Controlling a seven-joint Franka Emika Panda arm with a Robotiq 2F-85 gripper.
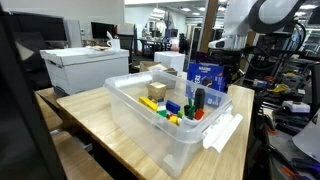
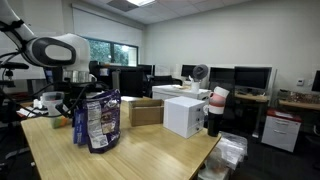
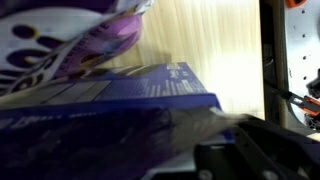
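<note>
A blue and purple snack bag (image 2: pixel 98 122) stands upright on the wooden table (image 2: pixel 140 150). In an exterior view the same bag (image 1: pixel 205 78) is just behind the clear plastic bin (image 1: pixel 135 116). My gripper (image 2: pixel 80 88) comes down from above onto the bag's top edge and is shut on it. In the wrist view the bag (image 3: pixel 110 110) fills most of the frame, and its crimped seal runs into the dark fingers (image 3: pixel 262 150) at the lower right. Where the pads touch the bag is hidden by the bag itself. In the exterior view with the bin, the gripper (image 1: pixel 210 56) sits right over the bag.
The bin holds small colored toy blocks (image 1: pixel 172 112), a yellow block (image 1: pixel 157 91) and other small items. A white box (image 1: pixel 85 65) stands at the table's far corner. Beyond the bag are a cardboard box (image 2: pixel 146 112), a white box (image 2: pixel 185 116) and a stack of cups (image 2: pixel 216 110). Desks and monitors surround the table.
</note>
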